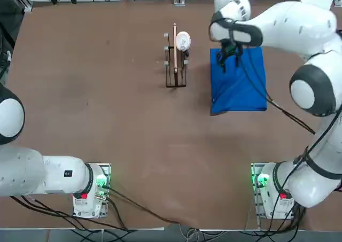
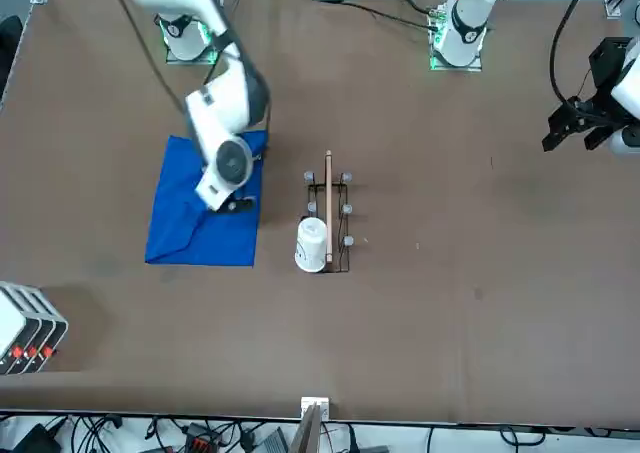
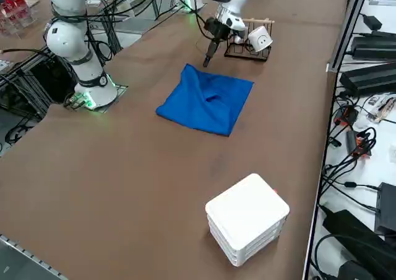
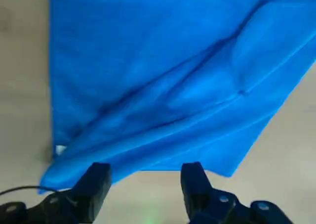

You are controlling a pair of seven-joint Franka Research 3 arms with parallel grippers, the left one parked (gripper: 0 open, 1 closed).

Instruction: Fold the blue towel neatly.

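Blue towel [image 1: 239,84] lying on the table [image 1: 107,92] just beside the little wire rack [image 1: 176,65], already doubled over with a lumpy ridge. Soft, light, floppy stuff, probably bunches if dragged. Right gripper [image 4: 145,184] hovering above its edge, fingers apart, nothing held. Best pinched at a corner, maybe near the white tag [image 4: 60,150].

Overhead, across-table and raised right-side views, all distant; wrist view close behind the spread jaws. All share the blue towel [image 1: 239,82] beneath those jaws.
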